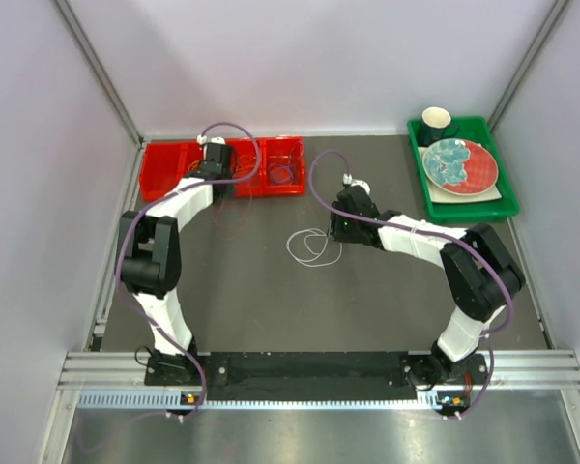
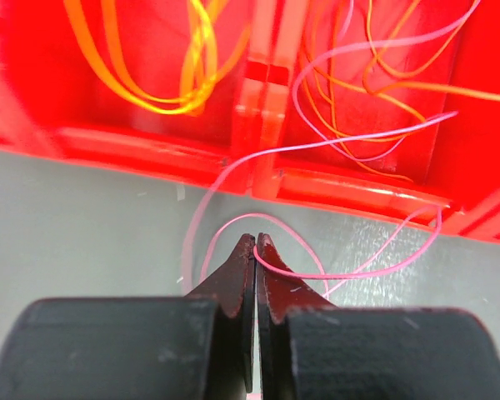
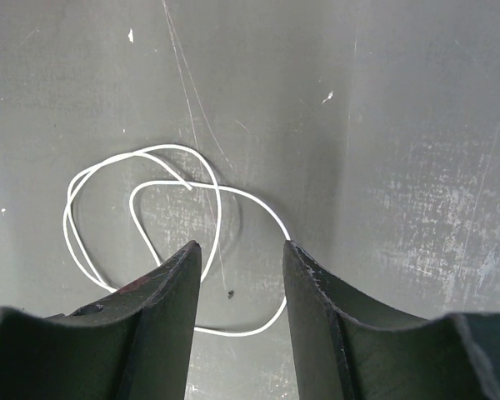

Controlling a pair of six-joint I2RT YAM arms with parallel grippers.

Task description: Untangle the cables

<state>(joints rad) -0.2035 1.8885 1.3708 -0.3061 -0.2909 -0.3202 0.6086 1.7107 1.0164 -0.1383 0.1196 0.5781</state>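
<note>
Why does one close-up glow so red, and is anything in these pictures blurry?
Left wrist view: the red tray is overexposed, its left end smeared; the pink cable pinched by the left tool looks crisp. Right wrist view: the white cable is sharp, casting a faint shadow; the right tool is dark. Top view: even light, no blur.

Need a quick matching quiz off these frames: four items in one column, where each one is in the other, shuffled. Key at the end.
Items
1. white cable
2. yellow cable
3. pink cable
4. cup

Places
A. nipped at the tips of the shut left jaws
B. in the green tray, beside the plate
C. on the bare table, under the open right jaws
D. coiled inside the red bin

Pairs: 1-C, 2-D, 3-A, 4-B
</note>
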